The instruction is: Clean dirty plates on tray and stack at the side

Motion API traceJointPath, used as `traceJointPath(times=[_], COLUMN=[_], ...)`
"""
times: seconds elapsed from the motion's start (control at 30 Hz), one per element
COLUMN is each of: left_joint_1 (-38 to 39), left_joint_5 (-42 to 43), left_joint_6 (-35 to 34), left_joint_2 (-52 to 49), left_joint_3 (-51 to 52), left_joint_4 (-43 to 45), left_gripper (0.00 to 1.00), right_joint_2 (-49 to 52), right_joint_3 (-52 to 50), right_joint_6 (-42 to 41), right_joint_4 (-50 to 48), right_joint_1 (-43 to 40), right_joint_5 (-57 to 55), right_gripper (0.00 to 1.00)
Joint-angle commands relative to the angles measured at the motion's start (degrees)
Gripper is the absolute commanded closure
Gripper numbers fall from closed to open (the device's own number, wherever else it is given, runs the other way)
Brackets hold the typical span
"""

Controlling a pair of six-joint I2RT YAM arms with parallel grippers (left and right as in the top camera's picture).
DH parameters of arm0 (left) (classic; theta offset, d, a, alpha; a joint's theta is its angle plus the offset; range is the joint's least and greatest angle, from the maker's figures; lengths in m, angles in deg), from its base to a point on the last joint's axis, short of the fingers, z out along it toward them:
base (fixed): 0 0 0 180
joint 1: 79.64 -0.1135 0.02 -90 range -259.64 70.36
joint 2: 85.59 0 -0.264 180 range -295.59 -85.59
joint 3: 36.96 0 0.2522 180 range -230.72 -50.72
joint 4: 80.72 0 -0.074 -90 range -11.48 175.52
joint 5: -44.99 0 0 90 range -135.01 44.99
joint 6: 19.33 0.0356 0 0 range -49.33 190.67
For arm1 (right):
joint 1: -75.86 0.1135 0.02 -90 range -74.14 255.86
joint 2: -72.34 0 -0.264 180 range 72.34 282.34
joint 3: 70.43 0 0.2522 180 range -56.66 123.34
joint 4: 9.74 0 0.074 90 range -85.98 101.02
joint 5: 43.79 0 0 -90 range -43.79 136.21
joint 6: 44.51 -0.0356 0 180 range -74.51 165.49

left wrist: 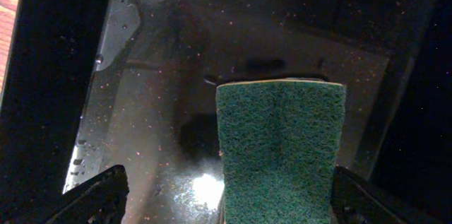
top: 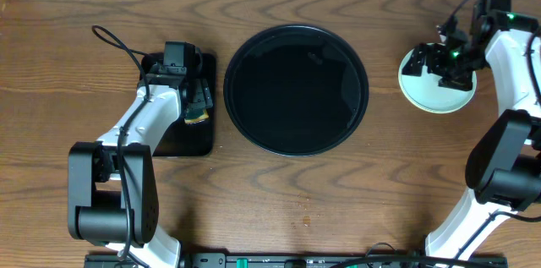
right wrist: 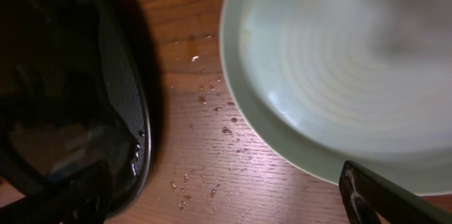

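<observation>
From the overhead camera the round black tray sits mid-frame with nothing on it that I can see, only glossy black surface and reflections. The pale plates are off it, at the right of the frame on the bare wooden table, just beside the tray's rim. I cannot count how many are stacked there. The top one looks pale mint, and in the blurred right wrist view I see no brown smears on it.

My right gripper hangs above that plate's near edge with its fingers wide apart and nothing between them. Water droplets speckle the wood between plate and tray.

On the left of the overhead frame, my left gripper hangs over the small rectangular black tray. Its fingers are spread either side of the green scouring sponge, which lies on the wet tray floor unclamped.

I judge the task finished or very nearly so. What remains is to confirm the stack's count and pull both arms clear.
</observation>
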Motion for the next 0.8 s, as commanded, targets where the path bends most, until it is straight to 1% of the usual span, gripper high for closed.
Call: traceJointPath(times=[0.0, 0.53, 0.67, 0.77], left_joint_1=[-0.2, -0.2, -0.2, -0.2], left_joint_5=[-1.1, -1.1, -1.1, -1.1], left_joint_6=[0.5, 0.5, 0.5, 0.5], left_joint_2=[1.2, 1.2, 1.2, 1.2], left_joint_3=[0.3, 0.3, 0.3, 0.3], left_joint_4=[0.0, 0.0, 0.1, 0.0], left_gripper=[0.10, 0.10, 0.10, 0.10], right_joint_2=[-1.7, -1.7, -7.0, -14.6], right_joint_3=[-0.1, -0.3, -0.3, -0.3], right_joint_6=[0.8, 0.8, 0.8, 0.8], right_joint_4=[0.1, -0.1, -0.1, -0.1], right_joint_1=[0.9, 1.6, 2.3, 3.3], right_joint_5=[-1.1, -1.9, -2.0, -2.0], right_gripper=[0.01, 0.01, 0.01, 0.01])
